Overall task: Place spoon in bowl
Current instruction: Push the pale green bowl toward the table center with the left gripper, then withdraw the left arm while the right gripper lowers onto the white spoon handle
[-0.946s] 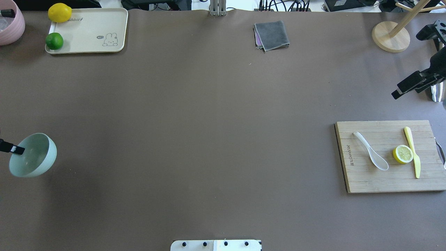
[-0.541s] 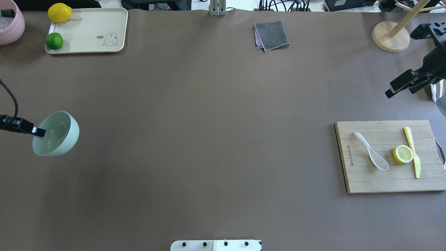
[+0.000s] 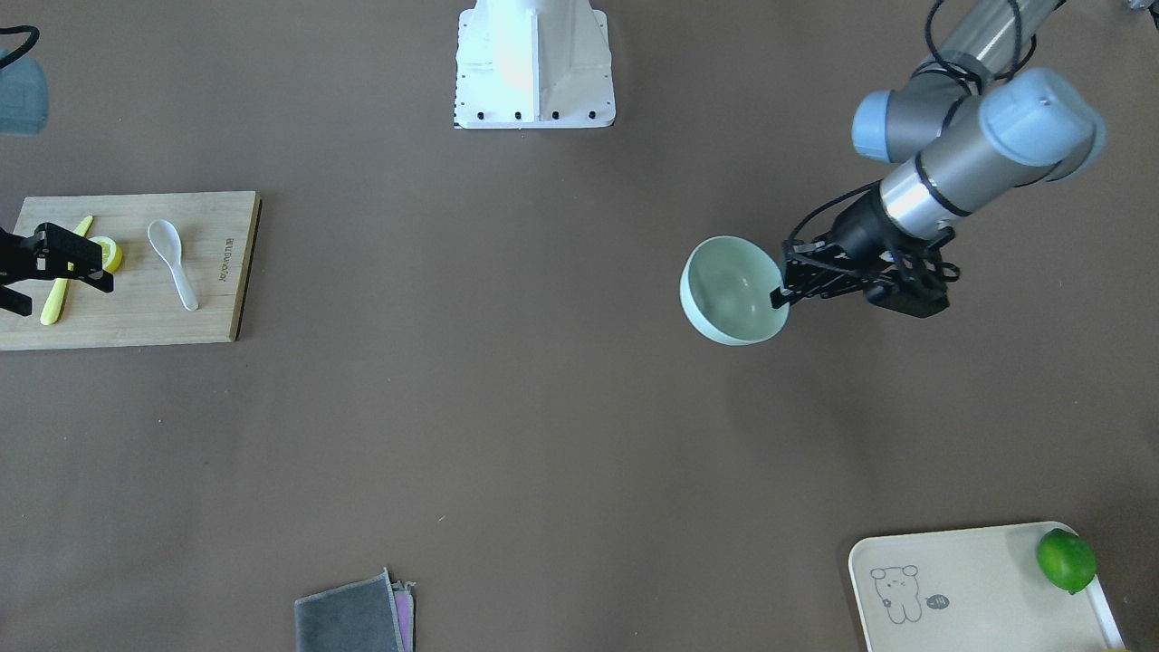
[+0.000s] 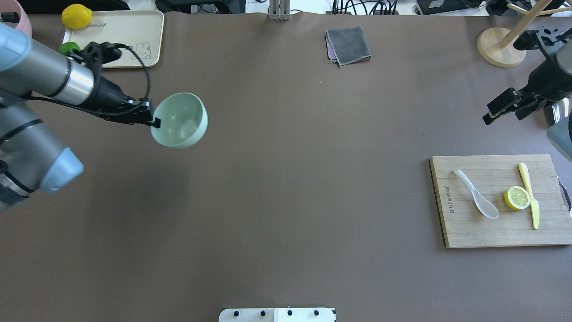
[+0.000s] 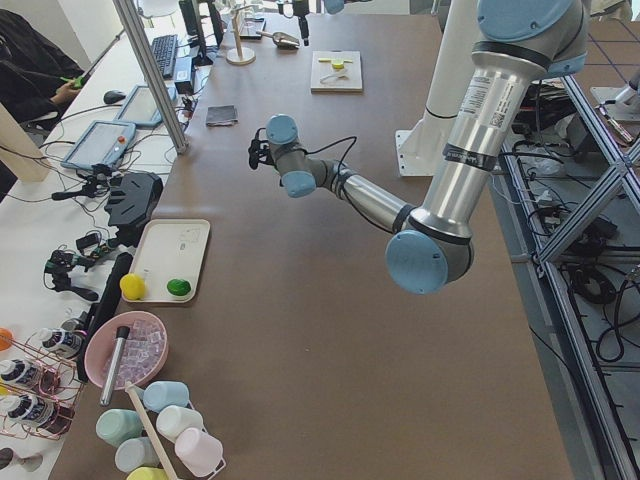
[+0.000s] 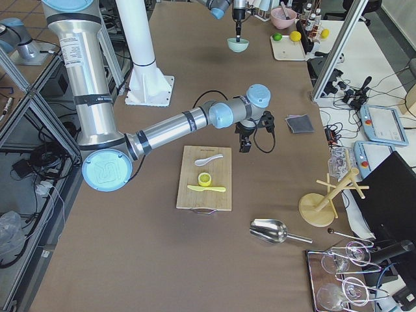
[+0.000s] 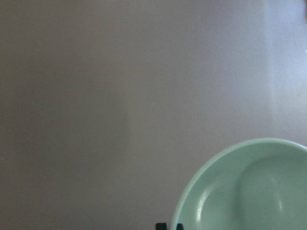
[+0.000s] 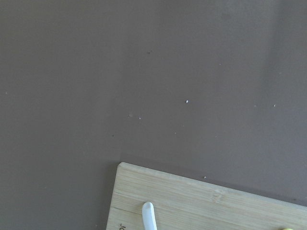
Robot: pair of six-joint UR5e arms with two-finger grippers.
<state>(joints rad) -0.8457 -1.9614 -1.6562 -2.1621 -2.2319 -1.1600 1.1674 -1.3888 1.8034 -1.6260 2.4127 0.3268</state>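
Above table — left gripper [image 4: 154, 121] pinches bowl [image 4: 183, 120] | right gripper [image 4: 500, 118] spread | wrist sees spoon [image 8: 149, 216] handle-end

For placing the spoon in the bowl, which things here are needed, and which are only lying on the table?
Needed: spoon, on the cutting board; bowl, held at its rim by the left claw; right claw, open.
Lying about: lemon half, yellow knife, grey cloth, tray, whole lemon, lime.

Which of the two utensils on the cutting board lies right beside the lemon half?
The yellow knife, next to the lemon half; the white spoon lies farther off.
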